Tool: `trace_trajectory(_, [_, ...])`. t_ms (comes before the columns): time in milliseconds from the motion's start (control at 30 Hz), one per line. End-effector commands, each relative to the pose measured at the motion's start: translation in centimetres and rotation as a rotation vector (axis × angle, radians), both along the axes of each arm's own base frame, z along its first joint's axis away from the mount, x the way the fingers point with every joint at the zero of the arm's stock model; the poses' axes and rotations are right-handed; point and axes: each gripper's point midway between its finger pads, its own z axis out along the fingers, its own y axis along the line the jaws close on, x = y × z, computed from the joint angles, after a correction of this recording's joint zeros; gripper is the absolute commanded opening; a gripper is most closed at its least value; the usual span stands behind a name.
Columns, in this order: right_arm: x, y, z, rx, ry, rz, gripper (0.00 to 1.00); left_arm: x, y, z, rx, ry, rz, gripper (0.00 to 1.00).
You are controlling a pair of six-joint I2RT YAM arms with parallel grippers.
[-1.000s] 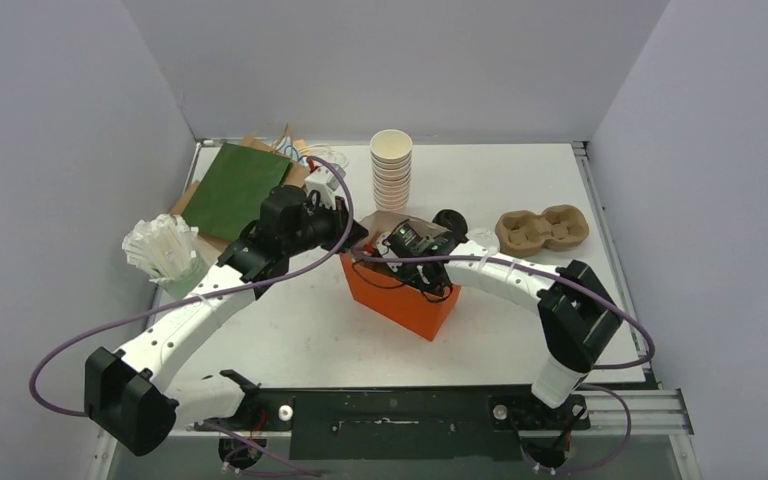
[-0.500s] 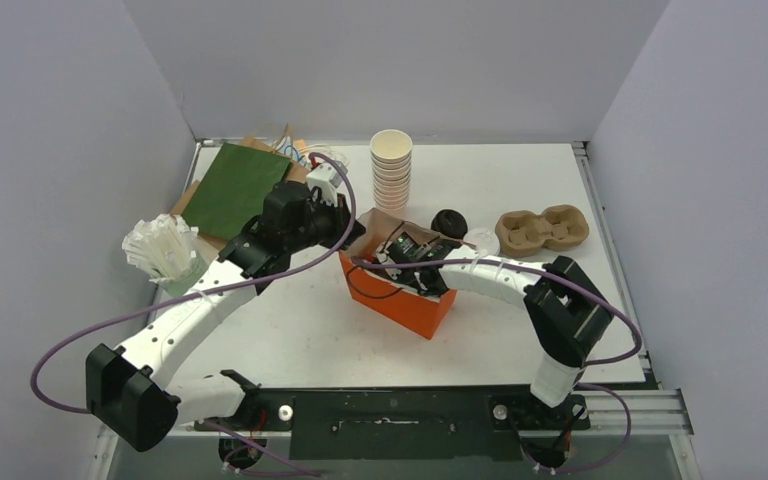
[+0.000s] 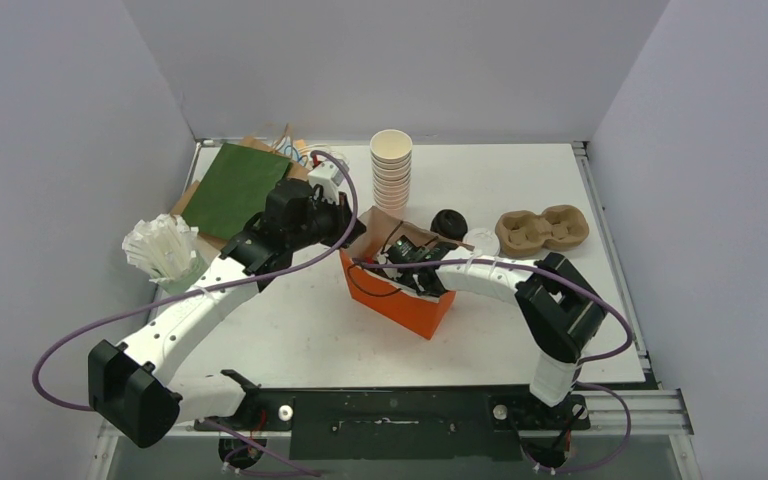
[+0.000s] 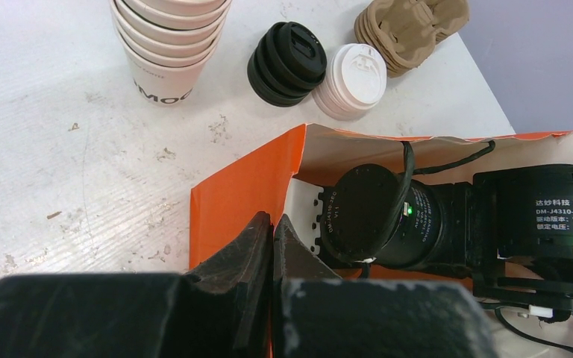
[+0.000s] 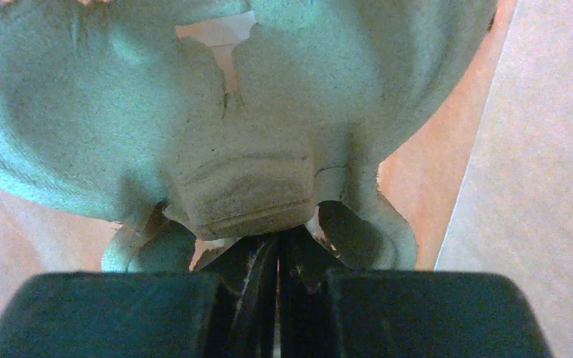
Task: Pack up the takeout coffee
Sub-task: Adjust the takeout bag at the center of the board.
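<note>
Both clamped: left claw (image 4: 272,233) on orange bag (image 4: 231,190) rim, right claw (image 5: 277,250) on pulp carrier (image 5: 239,142) inside.

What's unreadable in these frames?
- Top view: the right arm covers the orange bag's opening; contents hidden.
- Right wrist: the pulp carrier in the right gripper fills the frame; bag floor unseen.
- Left wrist: the left gripper hides the bag rim it pinches.
- No view shows the lidded coffee cups.

An open orange box (image 3: 410,308) sits on the desk (image 3: 290,330) with a paper tray (image 5: 254,112) inside it. Behind it stand stacked white cups (image 3: 391,170), black lids (image 4: 286,63) and white lids (image 4: 352,78). A brown cup holder (image 3: 541,229) lies to the right, and a green sheet (image 3: 236,187) and white straws (image 3: 160,247) lie to the left.
</note>
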Motion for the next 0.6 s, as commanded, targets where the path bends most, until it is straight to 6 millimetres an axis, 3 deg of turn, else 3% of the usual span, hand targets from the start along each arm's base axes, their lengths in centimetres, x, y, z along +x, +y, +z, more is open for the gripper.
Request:
trace_trajectory(0, [0.6, 0.0, -0.5, -0.003, -0.012, -0.007, 0.0, 0.5, -0.5, 2.5, -0.031, -0.052, -0.002, 0.0])
trace_trajectory(300, [2.6, 1.7, 8.1, 0.132, -0.165, -0.01, 0.0, 0.7, -0.3, 1.9, -0.016, -0.052, 0.0, 0.0])
trace_trajectory(567, [2.0, 1.6, 12.2, 0.201, -0.234, 0.019, 0.07, 1.3, -0.3, 1.8, 0.01, -0.053, 0.01, 0.0])
